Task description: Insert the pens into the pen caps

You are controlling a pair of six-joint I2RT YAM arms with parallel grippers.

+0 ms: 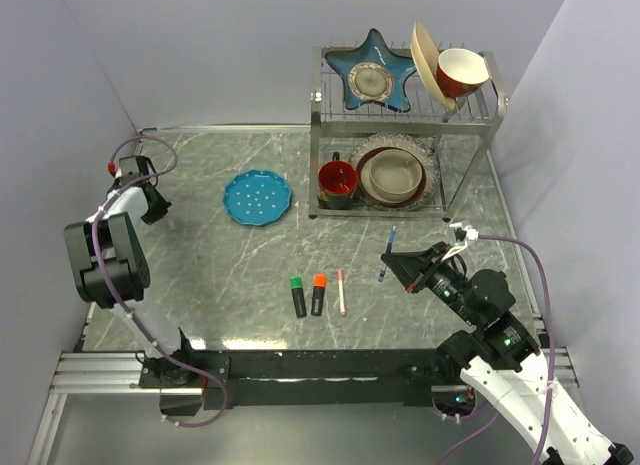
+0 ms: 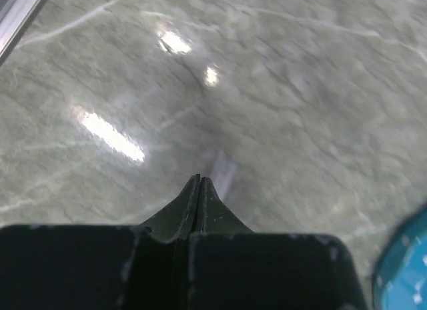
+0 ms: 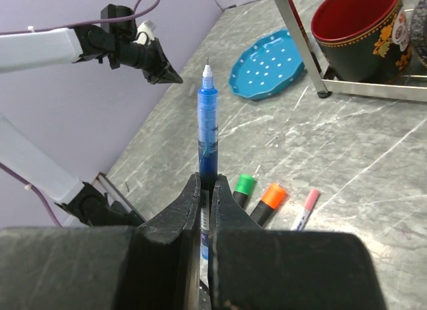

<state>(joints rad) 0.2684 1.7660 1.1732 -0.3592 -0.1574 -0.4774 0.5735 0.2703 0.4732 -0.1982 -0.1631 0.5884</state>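
Note:
My right gripper (image 1: 393,261) (image 3: 207,190) is shut on the thin blue pen (image 1: 388,253) (image 3: 207,123) and holds it above the table, its bare tip pointing away. On the table lie two black markers, one with a green cap (image 1: 297,283) (image 3: 245,184) and one with an orange cap (image 1: 319,281) (image 3: 273,195). Beside them lies the thin white pen (image 1: 341,293) with a pink-red cap (image 3: 311,198). My left gripper (image 1: 160,211) (image 2: 200,180) is shut and empty at the far left, low over the table beside a small clear cap. No blue cap shows.
A blue plate (image 1: 258,197) (image 3: 270,65) lies left of a metal dish rack (image 1: 400,115). The rack holds a star plate, a bowl and a red cup on top, with a red mug (image 1: 338,181) (image 3: 360,30) and stacked plates beneath. Walls close in on both sides.

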